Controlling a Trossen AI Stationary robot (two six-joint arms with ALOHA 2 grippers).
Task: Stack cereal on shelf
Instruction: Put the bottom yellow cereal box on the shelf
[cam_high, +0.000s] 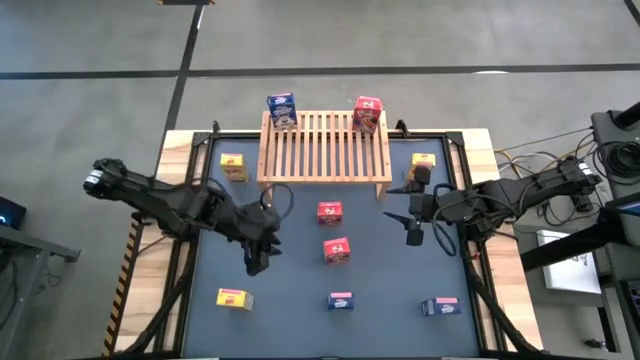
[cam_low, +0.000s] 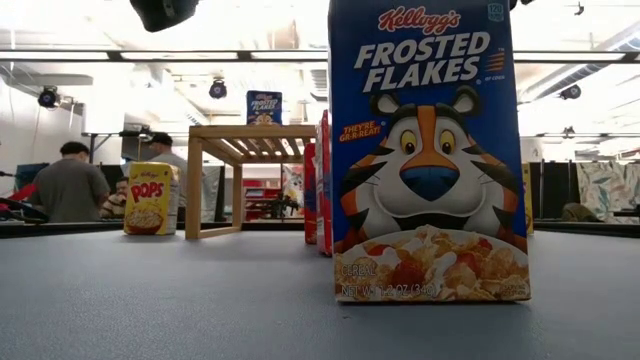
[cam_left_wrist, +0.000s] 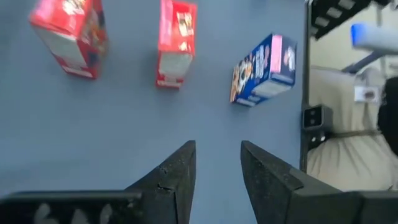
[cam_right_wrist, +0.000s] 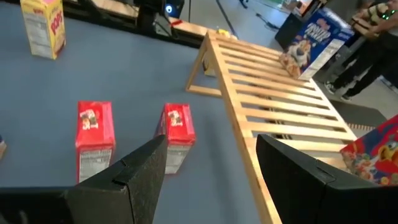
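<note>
My left pincer (cam_left_wrist: 217, 177) is hanging nearly closed, holding nothing. The red box (cam_left_wrist: 176, 42) is standing at 11 o'clock, so closing early could be knocking it over.

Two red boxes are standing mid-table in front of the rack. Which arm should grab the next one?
Probably left. The left claw hangs empty beside the nearer red cardboard cereal box. The right claw sits closer to the light wooden slatted rack, jaws open, empty, facing the farther red cardboard box.

a dark blue table (cam_high: 300, 290) carries the wooden shelf (cam_high: 325, 150) and seven scattered cereal boxes (cam_high: 336, 250).
</note>
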